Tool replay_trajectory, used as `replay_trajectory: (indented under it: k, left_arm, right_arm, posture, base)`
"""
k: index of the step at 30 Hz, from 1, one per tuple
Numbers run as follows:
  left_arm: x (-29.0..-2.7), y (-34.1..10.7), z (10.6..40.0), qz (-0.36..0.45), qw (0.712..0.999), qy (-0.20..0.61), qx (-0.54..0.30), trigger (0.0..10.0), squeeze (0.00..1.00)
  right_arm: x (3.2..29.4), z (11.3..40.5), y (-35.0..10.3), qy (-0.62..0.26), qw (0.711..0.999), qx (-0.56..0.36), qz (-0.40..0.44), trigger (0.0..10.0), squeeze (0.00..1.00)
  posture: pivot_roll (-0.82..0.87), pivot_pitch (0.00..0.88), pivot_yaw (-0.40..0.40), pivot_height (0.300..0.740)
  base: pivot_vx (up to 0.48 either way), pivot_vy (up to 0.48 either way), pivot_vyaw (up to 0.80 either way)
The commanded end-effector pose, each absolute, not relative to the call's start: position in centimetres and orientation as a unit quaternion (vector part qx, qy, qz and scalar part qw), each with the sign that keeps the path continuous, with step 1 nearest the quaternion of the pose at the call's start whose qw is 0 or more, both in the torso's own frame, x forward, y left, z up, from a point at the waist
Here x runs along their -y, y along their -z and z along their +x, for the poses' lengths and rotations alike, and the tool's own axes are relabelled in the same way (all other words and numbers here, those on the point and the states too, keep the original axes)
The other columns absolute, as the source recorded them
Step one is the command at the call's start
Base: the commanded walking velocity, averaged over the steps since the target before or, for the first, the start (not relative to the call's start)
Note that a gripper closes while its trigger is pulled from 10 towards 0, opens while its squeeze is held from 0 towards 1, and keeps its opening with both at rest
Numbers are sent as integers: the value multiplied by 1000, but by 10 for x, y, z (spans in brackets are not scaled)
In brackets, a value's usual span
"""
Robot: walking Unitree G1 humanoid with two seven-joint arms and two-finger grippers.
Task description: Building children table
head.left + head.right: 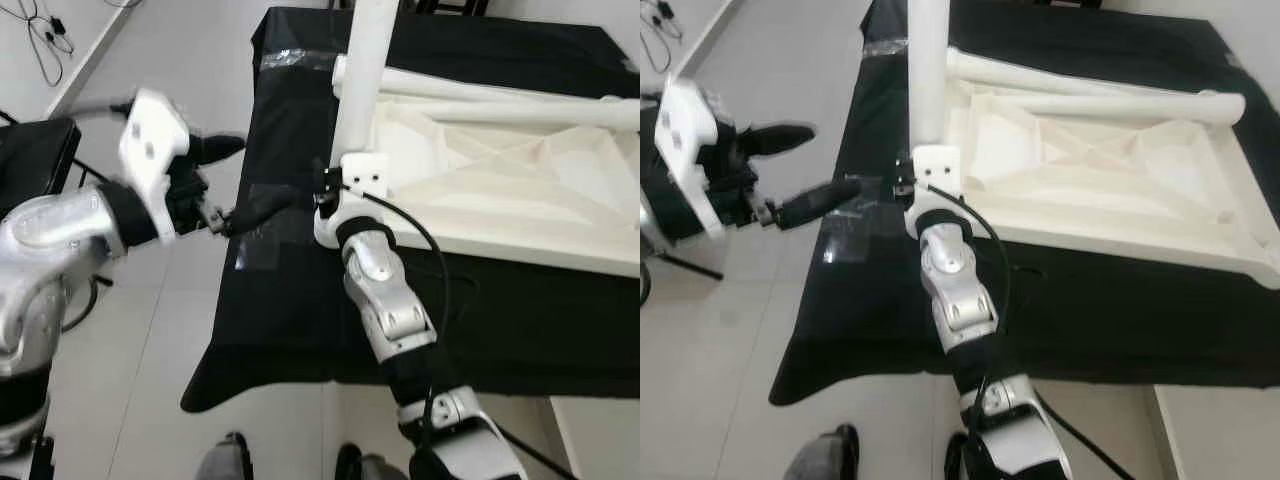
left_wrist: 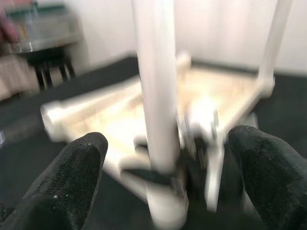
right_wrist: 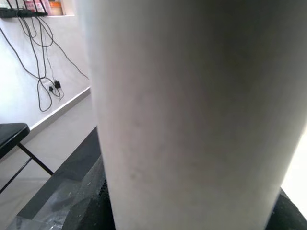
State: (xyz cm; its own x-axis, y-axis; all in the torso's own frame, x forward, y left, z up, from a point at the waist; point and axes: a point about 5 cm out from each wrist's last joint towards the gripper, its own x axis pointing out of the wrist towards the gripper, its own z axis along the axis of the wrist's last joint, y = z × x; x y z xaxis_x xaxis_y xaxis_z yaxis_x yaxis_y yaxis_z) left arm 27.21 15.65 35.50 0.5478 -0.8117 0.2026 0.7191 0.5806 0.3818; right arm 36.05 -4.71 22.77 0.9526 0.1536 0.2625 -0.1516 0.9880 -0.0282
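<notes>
At the tabletop's [image 1: 520,190] corner, right hand [image 1: 330,195] grips upright leg [image 1: 365,70].

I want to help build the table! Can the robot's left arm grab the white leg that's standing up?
Probably yes. The left gripper is open beside the table and faces the upright white leg, with nothing between them. The right gripper sits at the leg's base, so higher up looks free.

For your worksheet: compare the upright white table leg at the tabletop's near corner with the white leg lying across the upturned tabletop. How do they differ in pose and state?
The upright leg stands vertical at the corner, with the right tool at its base; the lying leg rests horizontally across the tabletop, untouched by either tool. Both are white, round tubes.
</notes>
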Motion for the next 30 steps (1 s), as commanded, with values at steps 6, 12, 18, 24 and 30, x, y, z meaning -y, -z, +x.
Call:
replay_trajectory:
  k: [6, 12, 18, 24, 30]
  left_arm:
    - [-131, -396, 302, 75, 826, 527, 187, 10000, 0]
    - [-114, -417, 323, 79, 821, 534, 187, 10000, 0]
    - [-98, -416, 341, 92, 814, 553, 150, 10000, 0]
    - [-84, -414, 350, 97, 802, 576, 127, 0, 0]
    - [-76, -417, 352, 112, 790, 590, 125, 0, 0]
  right_arm:
    - [43, 357, -186, -79, 996, 47, -15, 10000, 0]
    - [39, 355, -188, -85, 995, 53, -13, 10000, 0]
    - [35, 353, -191, -92, 994, 59, -7, 10000, 0]
    - [33, 352, -192, -98, 993, 63, -4, 10000, 0]
    - [36, 355, -195, -102, 993, 68, -7, 10000, 0]
  posture:
    - [183, 267, -29, 740]
    - [176, 265, -23, 740]
    - [171, 262, -13, 740]
    - [168, 262, -5, 740]
    - [164, 268, -9, 740]
  base:
    - [0, 0, 0]
    - [0, 0, 0]
    - [0, 0, 0]
    - [0, 0, 0]
    - [0, 0, 0]
